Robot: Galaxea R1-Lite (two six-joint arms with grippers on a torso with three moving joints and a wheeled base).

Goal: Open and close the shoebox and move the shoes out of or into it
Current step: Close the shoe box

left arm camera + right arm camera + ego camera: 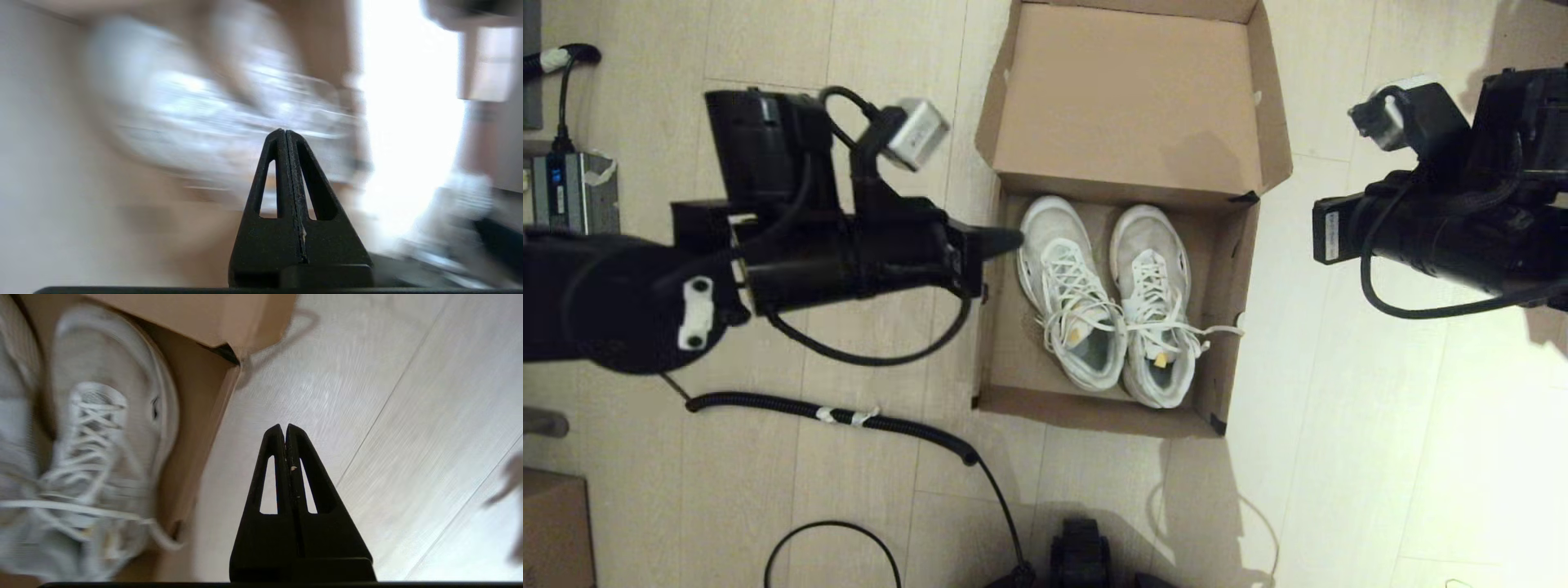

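Observation:
The brown shoebox [1013, 359] stands open on the floor, its lid [1131, 90] folded back on the far side, black tape on its right corners. Both white lace-up shoes lie inside side by side, toes toward the lid: one [1066, 286] on the left, one [1152, 302] on the right. My left gripper [1011, 238] is shut and empty, its tip over the box's left wall near the left shoe's toe. In the left wrist view the left gripper [284, 131] points at the blurred shoes [196, 106]. My right gripper [284, 426] is shut and empty above bare floor, right of the shoebox wall [200, 416].
The right arm [1421, 233] hangs to the right of the box. Black cables [882, 425] cross the floor near the box's front left. A grey device [572, 192] sits at the far left, and a small plain carton [551, 531] at the lower left corner.

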